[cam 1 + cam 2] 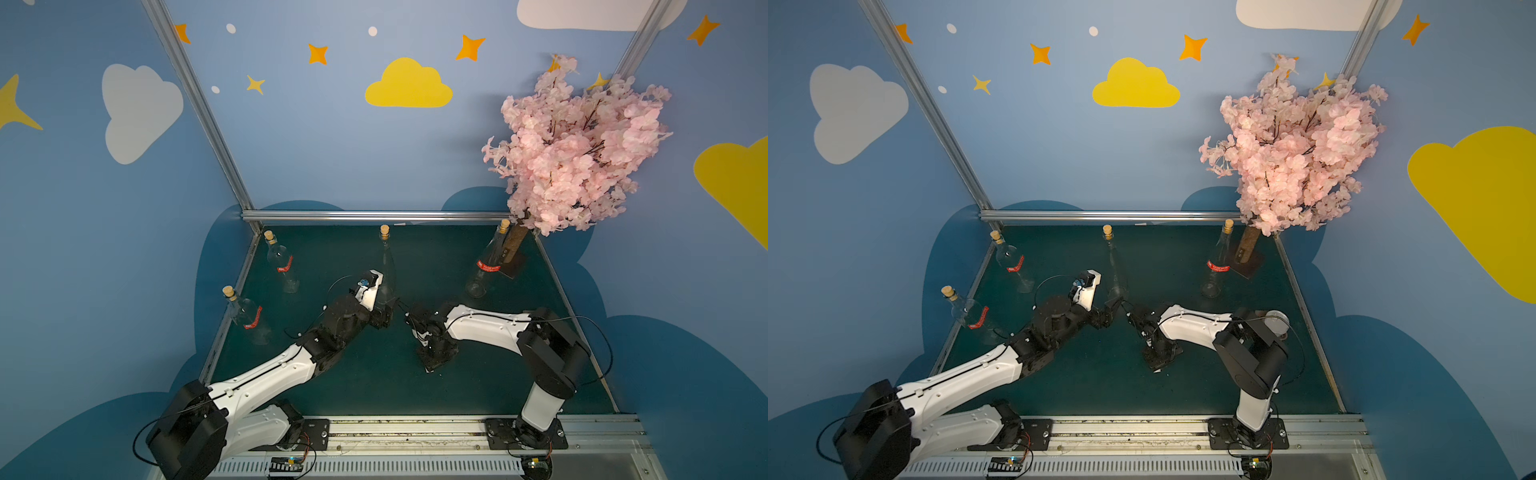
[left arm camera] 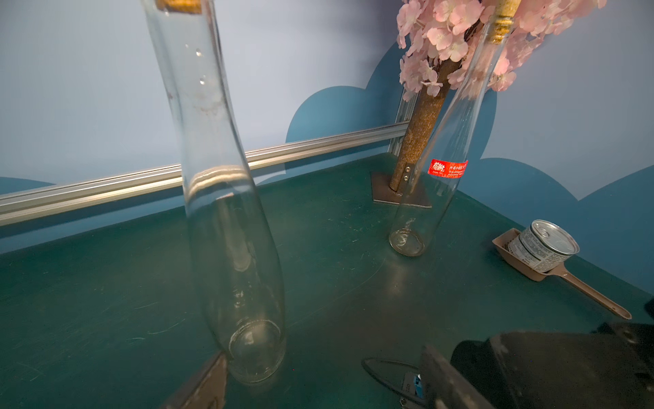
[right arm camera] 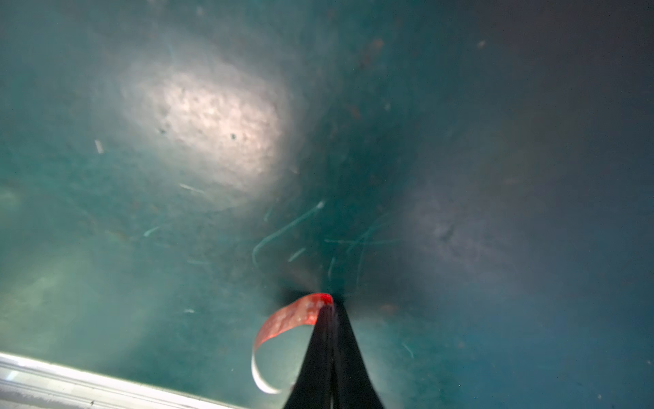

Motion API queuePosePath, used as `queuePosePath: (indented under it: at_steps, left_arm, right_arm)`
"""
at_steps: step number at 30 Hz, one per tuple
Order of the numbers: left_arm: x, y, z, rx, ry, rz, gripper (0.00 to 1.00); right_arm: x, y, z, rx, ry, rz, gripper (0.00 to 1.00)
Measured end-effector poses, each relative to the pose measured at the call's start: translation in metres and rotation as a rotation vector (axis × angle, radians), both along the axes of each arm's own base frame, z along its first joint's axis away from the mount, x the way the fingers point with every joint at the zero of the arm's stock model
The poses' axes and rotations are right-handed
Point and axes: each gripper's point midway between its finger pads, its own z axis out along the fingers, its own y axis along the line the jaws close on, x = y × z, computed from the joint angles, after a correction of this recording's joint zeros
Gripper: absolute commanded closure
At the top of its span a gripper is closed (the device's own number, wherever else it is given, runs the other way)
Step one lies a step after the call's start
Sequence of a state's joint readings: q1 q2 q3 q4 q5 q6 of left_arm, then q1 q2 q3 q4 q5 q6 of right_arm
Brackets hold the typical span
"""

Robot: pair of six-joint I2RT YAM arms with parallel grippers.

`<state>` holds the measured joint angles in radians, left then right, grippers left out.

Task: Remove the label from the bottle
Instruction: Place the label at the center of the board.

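A: Top views first: the bottle (image 1: 387, 266) stands upright and corked on the green table (image 1: 374, 382), and both arms meet at its foot

B: In both top views the left gripper (image 1: 385, 312) sits right at the bottle's base. The right gripper (image 1: 404, 308) is just beside the base on the robot's right, tips low. From up here I can't make out the label

A: Same pairing here, bottle (image 1: 1115, 266) with both grippers crowding its base. On to the left wrist

B: Clear glass top to bottom on that bottle (image 2: 226, 212)! One finger (image 2: 212, 375) touches the base, and the other one is well apart from the bottle. So the left gripper (image 2: 322, 361) is spread wide and grips nothing

A: And the right wrist?

B: There it is! The right gripper (image 3: 332, 308) has its jaws pressed together, pinching the red label (image 3: 293, 318) at the very tips

A: Where's the rest of the strip?

B: It curls away from the tips, white underside showing at the loose end, hanging free over the table (image 3: 177, 212). The bottle itself is out of this view. The tips are close to the surface, though I can't tell if they touch
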<state>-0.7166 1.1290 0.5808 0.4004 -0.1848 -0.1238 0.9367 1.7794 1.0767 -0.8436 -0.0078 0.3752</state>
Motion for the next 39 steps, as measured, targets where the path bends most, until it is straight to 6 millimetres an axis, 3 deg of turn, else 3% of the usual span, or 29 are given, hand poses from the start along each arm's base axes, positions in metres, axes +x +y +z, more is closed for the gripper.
queuePosePath:
  at_steps: [21, 39]
  left_arm:
    - [-0.008, 0.008, 0.005, -0.012, -0.018, 0.009, 0.16]
    - [-0.011, 0.01, 0.01, -0.021, -0.03, 0.009, 0.16]
  right_arm:
    - [0.003, -0.007, 0.001, -0.078, -0.063, -0.007, 0.62]
    - [0.001, -0.003, 0.001, -0.063, -0.054, -0.011, 0.52]
